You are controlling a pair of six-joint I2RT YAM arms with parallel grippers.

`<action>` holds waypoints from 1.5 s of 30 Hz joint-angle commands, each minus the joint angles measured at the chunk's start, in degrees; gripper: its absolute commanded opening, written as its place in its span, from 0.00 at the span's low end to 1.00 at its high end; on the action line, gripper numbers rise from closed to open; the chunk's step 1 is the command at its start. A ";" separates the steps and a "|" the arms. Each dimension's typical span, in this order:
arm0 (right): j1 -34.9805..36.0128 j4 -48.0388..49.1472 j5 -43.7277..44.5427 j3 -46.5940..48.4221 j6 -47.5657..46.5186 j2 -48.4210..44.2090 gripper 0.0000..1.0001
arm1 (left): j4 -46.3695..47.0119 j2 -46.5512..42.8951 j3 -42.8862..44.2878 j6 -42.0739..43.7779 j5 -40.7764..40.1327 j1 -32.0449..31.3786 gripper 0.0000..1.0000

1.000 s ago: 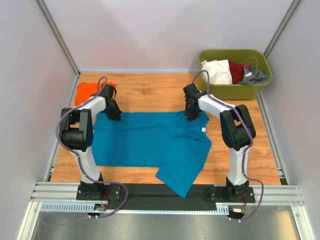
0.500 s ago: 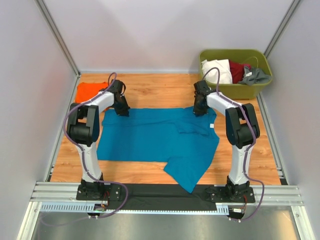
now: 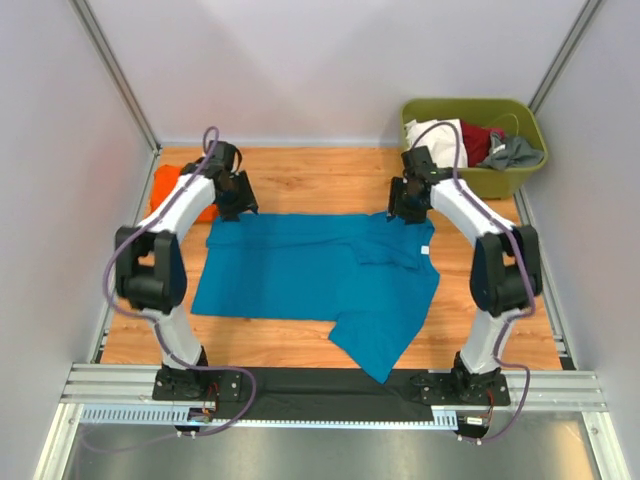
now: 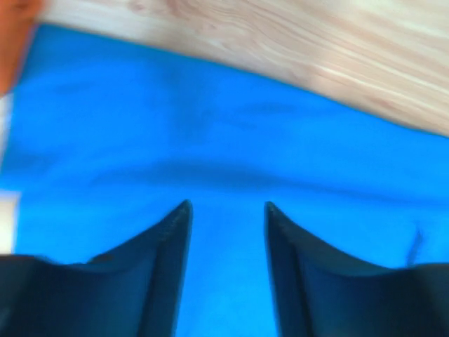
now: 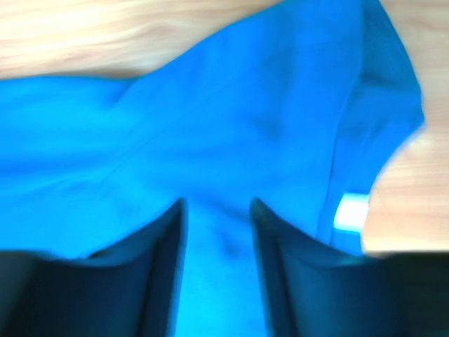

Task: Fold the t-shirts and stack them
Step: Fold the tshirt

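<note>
The teal-blue t-shirt (image 3: 300, 270) lies spread flat across the wooden table, one sleeve trailing toward the near edge. Its far edge also fills the left wrist view (image 4: 210, 140) and the right wrist view (image 5: 231, 126), where a white label (image 5: 351, 210) shows. My left gripper (image 3: 232, 205) (image 4: 226, 207) hovers over the shirt's far left corner, open, with only cloth visible below the gap. My right gripper (image 3: 402, 210) (image 5: 217, 203) stands open over the far right corner near the collar. The orange t-shirt (image 3: 165, 185) lies at the far left, partly hidden by the left arm.
An olive-green tub (image 3: 500, 182) holding white, red and grey clothes stands at the far right corner. Grey walls enclose the table on three sides. A black mat (image 3: 330, 385) and metal rail run along the near edge between the arm bases.
Both arms moved toward the far side, dragging the teal shirt with them. Then both grippers opened and let go of its far edge.
</note>
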 commanded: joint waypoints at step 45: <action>1.17 -12.43 -10.46 -43.81 24.66 -57.01 0.95 | 8.67 -49.46 -61.93 -32.24 -19.79 14.16 0.22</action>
